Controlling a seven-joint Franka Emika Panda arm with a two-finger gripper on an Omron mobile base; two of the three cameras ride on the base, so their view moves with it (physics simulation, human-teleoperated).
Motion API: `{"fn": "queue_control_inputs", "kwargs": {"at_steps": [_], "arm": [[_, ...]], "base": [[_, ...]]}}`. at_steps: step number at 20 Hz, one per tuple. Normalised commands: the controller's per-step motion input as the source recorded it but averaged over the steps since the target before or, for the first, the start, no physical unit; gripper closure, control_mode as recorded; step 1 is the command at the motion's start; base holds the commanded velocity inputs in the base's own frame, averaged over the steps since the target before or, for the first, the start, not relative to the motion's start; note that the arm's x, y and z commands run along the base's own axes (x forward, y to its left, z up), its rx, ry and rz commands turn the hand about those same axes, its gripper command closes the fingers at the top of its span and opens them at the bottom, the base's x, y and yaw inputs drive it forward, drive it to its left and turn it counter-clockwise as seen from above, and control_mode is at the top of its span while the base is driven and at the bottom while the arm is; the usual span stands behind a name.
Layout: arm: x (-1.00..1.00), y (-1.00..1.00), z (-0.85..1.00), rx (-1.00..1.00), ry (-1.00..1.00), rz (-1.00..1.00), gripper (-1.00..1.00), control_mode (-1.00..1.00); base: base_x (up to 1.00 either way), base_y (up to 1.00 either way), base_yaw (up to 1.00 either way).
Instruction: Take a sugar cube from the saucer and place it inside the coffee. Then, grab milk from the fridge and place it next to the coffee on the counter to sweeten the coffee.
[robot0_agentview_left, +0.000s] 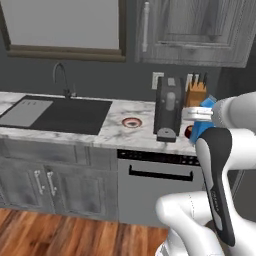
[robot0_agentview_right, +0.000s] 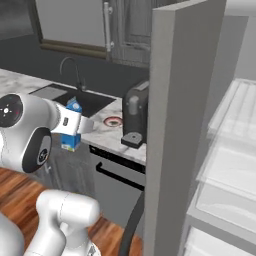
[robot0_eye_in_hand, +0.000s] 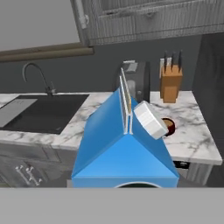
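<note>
Milk (robot0_eye_in_hand: 124, 148), nearest the hand camera, sits pinched in our gripper (robot0_agentview_right: 75, 125) off the counter (robot0_agentview_left: 115, 127) edge, so we carry it upright past the coffee machine (robot0_agentview_left: 167, 107) and set it beside the coffee (robot0_eye_in_hand: 168, 126), not touching.

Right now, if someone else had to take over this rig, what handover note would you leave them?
Gripper: shut on the milk, carried in the air short of the counter.
Coffee: on the counter right of the coffee machine, near the knife block. Saucer: left of the machine, beside the sink.
Fridge: door open.
Sugar cube: too small to tell where it is.
Done: milk fetched.
Left: set the milk down next to the coffee.
</note>
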Motion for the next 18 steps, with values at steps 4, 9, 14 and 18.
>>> {"fn": "queue_control_inputs", "kwargs": {"at_steps": [4,9,14,18], "arm": [[0.00,0.00,0.00,0.00,0.00,0.00,1.00,1.00],[0.00,0.00,0.00,0.00,0.00,0.00,1.00,1.00],[0.00,0.00,0.00,0.00,0.00,0.00,1.00,1.00],[0.00,0.00,0.00,0.00,0.00,0.00,1.00,1.00]], "base": [[0.06,-0.33,-0.12],[0.09,-0.40,-0.11],[0.04,-0.27,-0.16],[0.19,0.06,-0.23]]}}
